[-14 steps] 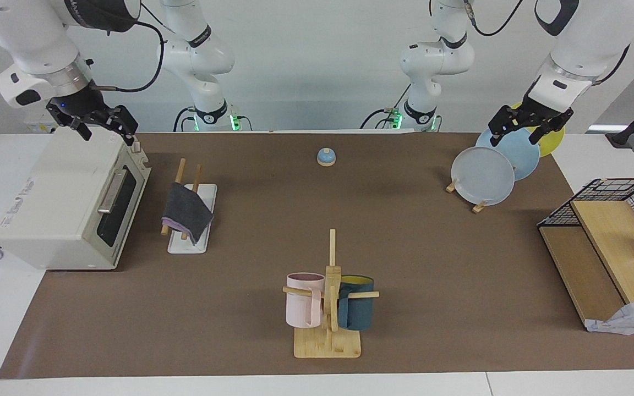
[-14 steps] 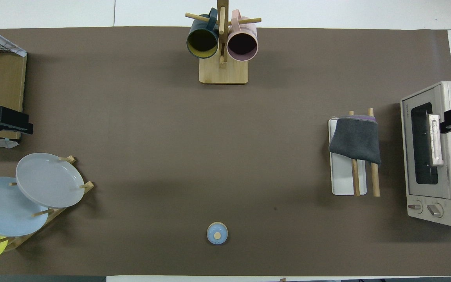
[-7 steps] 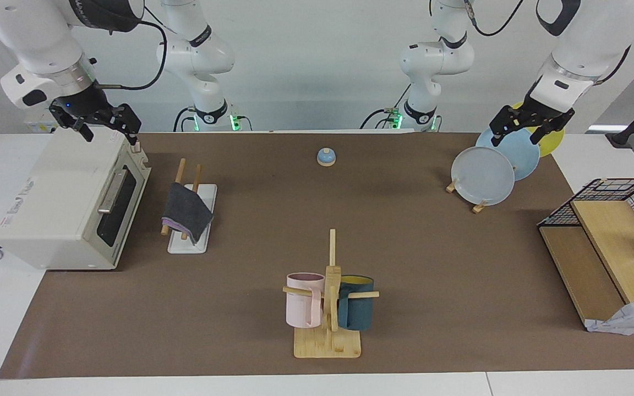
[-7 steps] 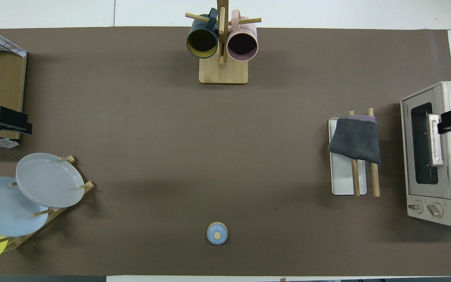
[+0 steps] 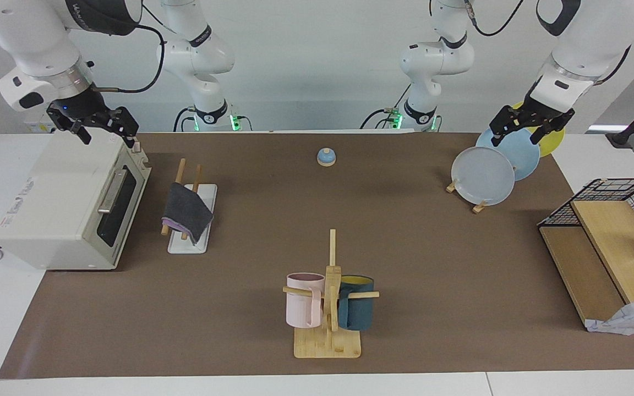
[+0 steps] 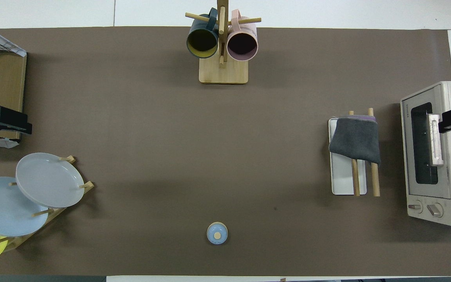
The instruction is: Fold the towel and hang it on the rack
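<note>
The towel point(image 5: 186, 211) hangs folded over the two wooden rods of the rack point(image 5: 191, 220), dark grey face outward with a purple edge showing at its end farther from the robots. The rack stands on the counter point(image 5: 405, 242) just in front of the toaster oven's point(image 5: 69, 203) door, toward the right arm's end. The right end effector point(image 5: 103, 130) is raised over the top of the toaster oven, its fingers spread apart and holding nothing. The left end effector point(image 5: 529, 127) hangs beside the plates point(image 5: 483, 176) standing in the plate stand toward the left arm's end, fingers likewise apart and empty. Between the two, nearer the robots, sits a small blue bell point(image 5: 326, 157), and farther out a mug tree point(image 5: 329, 308) carries a pink and a dark blue mug.
</note>
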